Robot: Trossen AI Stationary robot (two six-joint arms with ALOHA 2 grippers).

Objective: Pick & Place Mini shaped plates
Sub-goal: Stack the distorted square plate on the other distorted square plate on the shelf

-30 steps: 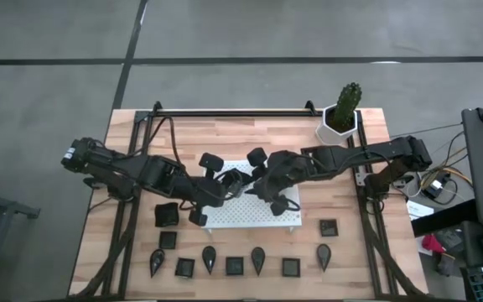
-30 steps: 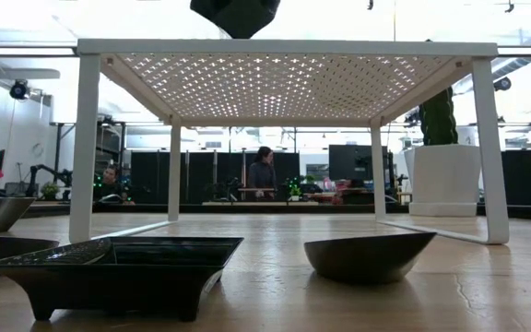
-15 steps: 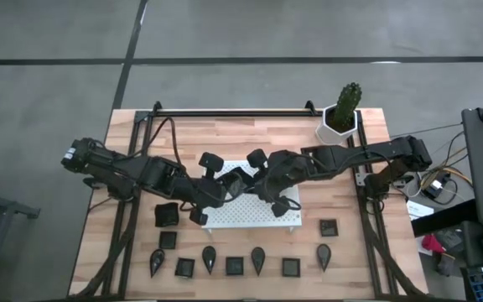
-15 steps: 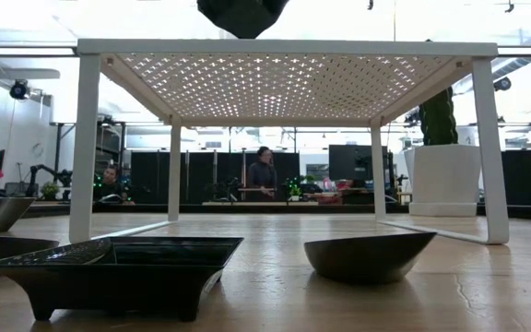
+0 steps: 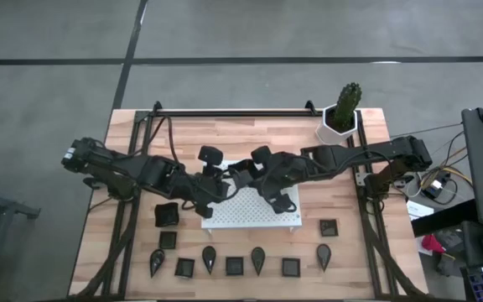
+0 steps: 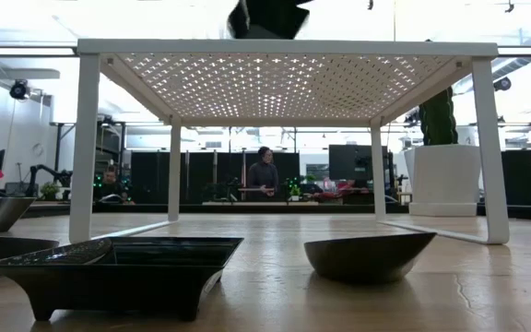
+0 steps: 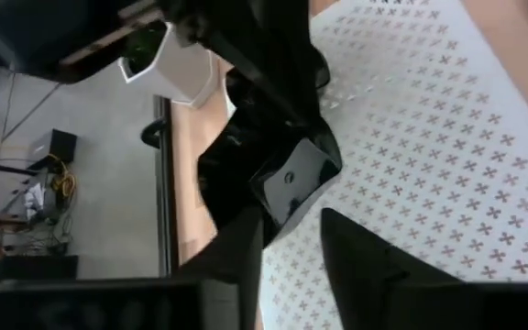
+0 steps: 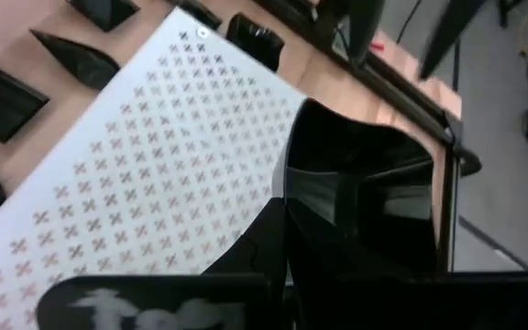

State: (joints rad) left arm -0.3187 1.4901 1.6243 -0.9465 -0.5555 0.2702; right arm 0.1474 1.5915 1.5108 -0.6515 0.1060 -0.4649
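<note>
Holding a square mini plate (image 8: 360, 197) in my right end effector (image 5: 248, 172), fingers clamped on its rim, above the white perforated board's (image 5: 262, 214) far edge near the tabletop (image 5: 183, 138) centre. My left end effector (image 5: 216, 178) sits just beside it with fingers (image 7: 365, 261) parted, holding nothing. I judge the right arm places: board directly beneath; other plates (image 5: 235, 266) line the near edge.

One glossy black square plate (image 8: 356, 197) sits tilted in the closed right claw (image 5: 243, 174), above the white board (image 5: 254, 210). The other small black plates (image 5: 235, 265), square and teardrop, lie flat on the desk (image 5: 183, 134) well apart from that claw.
</note>
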